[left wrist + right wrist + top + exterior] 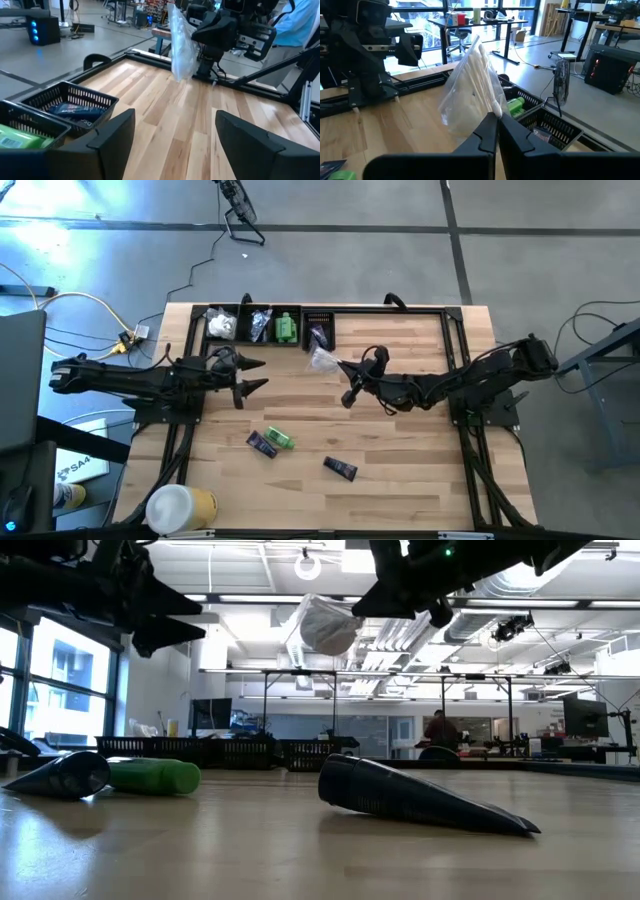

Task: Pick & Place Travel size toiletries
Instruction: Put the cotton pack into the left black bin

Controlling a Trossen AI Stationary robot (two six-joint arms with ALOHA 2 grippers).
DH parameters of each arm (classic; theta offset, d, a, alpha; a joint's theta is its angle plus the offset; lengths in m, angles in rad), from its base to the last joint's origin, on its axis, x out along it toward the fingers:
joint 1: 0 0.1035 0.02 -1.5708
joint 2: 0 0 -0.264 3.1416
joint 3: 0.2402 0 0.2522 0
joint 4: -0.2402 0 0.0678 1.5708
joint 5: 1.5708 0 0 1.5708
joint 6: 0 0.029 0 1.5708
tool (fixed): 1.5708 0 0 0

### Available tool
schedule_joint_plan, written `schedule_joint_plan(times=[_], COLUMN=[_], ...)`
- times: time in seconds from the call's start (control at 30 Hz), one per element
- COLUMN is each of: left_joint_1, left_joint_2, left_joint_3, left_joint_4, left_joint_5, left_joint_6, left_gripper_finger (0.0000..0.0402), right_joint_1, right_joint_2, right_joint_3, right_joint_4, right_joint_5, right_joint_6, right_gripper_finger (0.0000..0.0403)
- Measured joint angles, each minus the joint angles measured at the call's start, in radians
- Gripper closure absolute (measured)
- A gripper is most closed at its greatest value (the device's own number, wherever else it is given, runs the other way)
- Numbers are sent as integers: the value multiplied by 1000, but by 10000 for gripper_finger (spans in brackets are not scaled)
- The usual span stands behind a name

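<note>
Packet (322, 361) hangs pinched in right hand (345, 366) near basket row (262, 327).

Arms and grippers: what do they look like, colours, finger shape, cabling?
Both arms are dark, nearly black, jointed. Left gripper has two flat, tapered black fingers. Right gripper has matching black fingers, with black cable looping over its wrist. No markings legible.
</note>
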Motion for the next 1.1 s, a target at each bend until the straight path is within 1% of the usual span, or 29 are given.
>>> schedule_joint_plan(times=[0.13,0.33,0.5,0.6,0.67,0.77,1.0,1.1], left_joint_1=[0,0,0,0,0,1,1,1], left_joint_2=[110,291,426,497,543,604,735,780], left_joint_3=[0,0,0,0,8,47,170,220], left_joint_4=[110,353,512,588,621,626,625,628], left_joint_5=[22,34,91,92,71,64,62,71], left_joint_6=[-1,-34,-60,-98,-110,-110,-100,-69], left_gripper_finger=[130,130,130,130,130,130,130,130], right_joint_1=[0,2,5,4,4,5,8,11], right_joint_2=[0,0,0,0,0,0,0,0], right_joint_3=[0,0,0,0,0,0,0,0], right_joint_4=[9,38,43,43,44,48,51,50], right_joint_5=[-1,-75,-77,-91,-128,-150,-153,-157], right_joint_6=[-24,-79,-96,-105,-116,-125,-122,-124], right_gripper_finger=[400,400,400,400,400,400,400,400])
